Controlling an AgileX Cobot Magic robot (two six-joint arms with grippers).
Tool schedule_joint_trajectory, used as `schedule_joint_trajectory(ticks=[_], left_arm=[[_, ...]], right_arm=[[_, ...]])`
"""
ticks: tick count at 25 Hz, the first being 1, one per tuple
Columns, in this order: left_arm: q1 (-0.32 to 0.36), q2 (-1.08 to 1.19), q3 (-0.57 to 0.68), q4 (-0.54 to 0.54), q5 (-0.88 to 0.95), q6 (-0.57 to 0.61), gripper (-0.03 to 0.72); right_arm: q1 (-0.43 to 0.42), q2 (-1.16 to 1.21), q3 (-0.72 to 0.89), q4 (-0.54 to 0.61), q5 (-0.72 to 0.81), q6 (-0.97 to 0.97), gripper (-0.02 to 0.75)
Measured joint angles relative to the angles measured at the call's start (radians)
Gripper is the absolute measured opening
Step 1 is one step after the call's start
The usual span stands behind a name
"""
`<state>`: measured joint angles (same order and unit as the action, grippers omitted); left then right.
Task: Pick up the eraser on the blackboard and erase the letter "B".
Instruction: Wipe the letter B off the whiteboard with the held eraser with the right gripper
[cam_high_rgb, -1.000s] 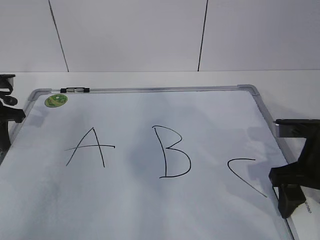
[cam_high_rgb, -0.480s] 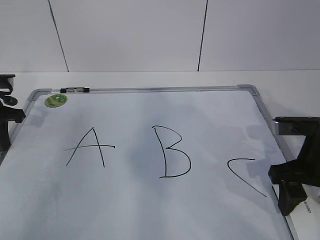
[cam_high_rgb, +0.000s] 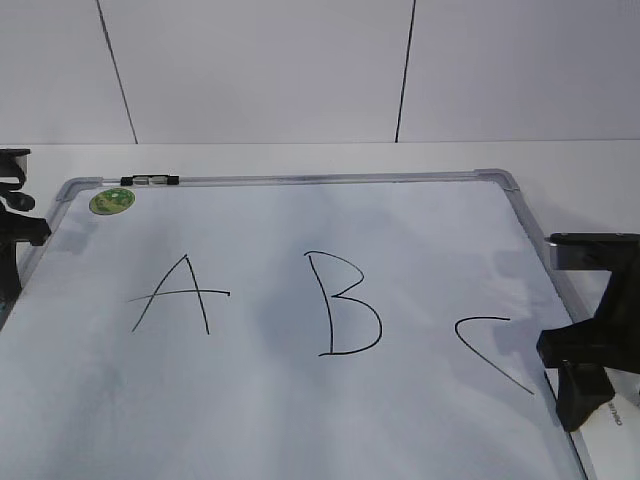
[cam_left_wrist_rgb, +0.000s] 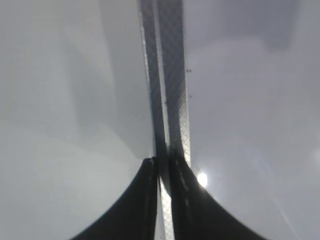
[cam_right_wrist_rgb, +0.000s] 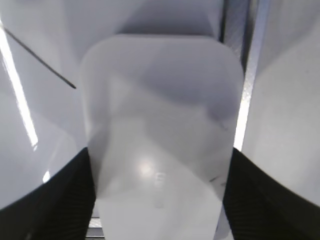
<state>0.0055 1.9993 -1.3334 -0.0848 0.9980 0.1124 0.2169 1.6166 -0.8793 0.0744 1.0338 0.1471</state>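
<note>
Exterior view shows the blackboard (cam_high_rgb: 300, 400), a white dry-erase surface in a grey metal frame, lying flat on the white desk (cam_high_rgb: 300, 160) with a round green sticker (cam_high_rgb: 112, 201) near its far left corner and a small black-and-clear clip (cam_high_rgb: 150, 180) on the far edge of the frame. Three black hand-drawn letters run across it: the letter "A" (cam_high_rgb: 180, 295) on the left, the letter "B" (cam_high_rgb: 343, 305) in the middle and unsmudged, and the letter "C" (cam_high_rgb: 490, 350) on the right, its lower stroke ending just beside the right end effector (cam_high_rgb: 585, 385). That black end effector sits low at the board's right edge, over the frame, with a sliver of the white eraser (cam_high_rgb: 615, 415) showing beneath it at the lower right corner of the picture. From the right wrist view the eraser (cam_right_wrist_rgb: 160, 135) fills the middle of the picture, a white rounded block lying on the board beside the frame, between the two dark fingers (cam_right_wrist_rgb: 60, 200), which are spread wide to either side of it; whether they touch its sides cannot be told. The left end effector (cam_high_rgb: 12, 235) rests at the board's left edge, and in the left wrist view its fingers (cam_left_wrist_rgb: 140, 205) are pressed nearly together over the grey frame strip (cam_left_wrist_rgb: 167, 75), holding nothing.
</note>
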Motion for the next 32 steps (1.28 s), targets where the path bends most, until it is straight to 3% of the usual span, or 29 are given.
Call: schedule_joint_trajectory(ticks=[14,21,25,32], left_arm=[[0.0,0.0,0.0,0.0,0.0,0.0,0.038],[0.0,0.0,0.0,0.0,0.0,0.0,0.038],[0.0,0.0,0.0,0.0,0.0,0.0,0.038],[0.0,0.0,0.0,0.0,0.004,0.0,0.038]], right_arm=[[0.0,0.004,-0.094,-0.004,0.119,0.002,0.554],[0.002,0.004,-0.237,-0.006,0.164,0.002,0.554],[0.052,0.011,-0.335,-0.012,0.17,0.002,0.554],[0.223,0.123,-0.487,-0.012,0.18,0.002,0.554]])
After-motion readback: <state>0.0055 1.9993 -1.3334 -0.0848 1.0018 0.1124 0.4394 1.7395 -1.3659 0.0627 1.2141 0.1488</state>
